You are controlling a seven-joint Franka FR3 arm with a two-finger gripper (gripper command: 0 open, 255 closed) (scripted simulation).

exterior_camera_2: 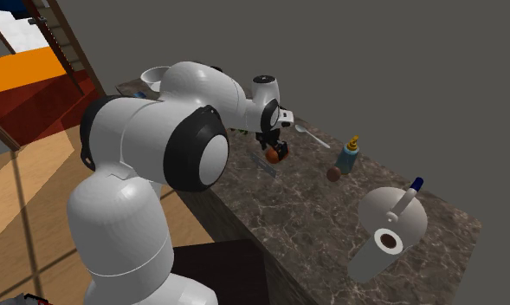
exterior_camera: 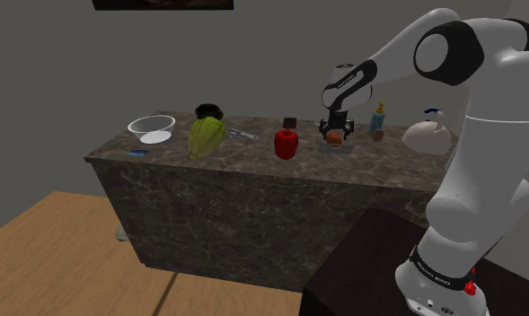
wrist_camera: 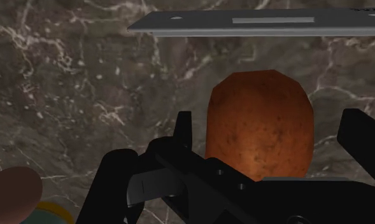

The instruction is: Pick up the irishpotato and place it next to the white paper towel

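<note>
gripper (wrist_camera: 274, 119) fingers spread, gripping nothing | potato (wrist_camera: 259, 127) between fingers, gap each side | grey flat bar (wrist_camera: 256, 23) just beyond potato | marble counter (wrist_camera: 84, 83) under potato

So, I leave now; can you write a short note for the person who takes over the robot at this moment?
Gripper: jaws open, one on each side of the potato, not touching it yet.
Potato: on the dark stone counter, beside a flat grey metal piece.
Paper towel: white roll near the shoulder view's right end of the counter.
Done: approach.
Left: close, lift, carry to the roll, set the potato down beside it.
</note>
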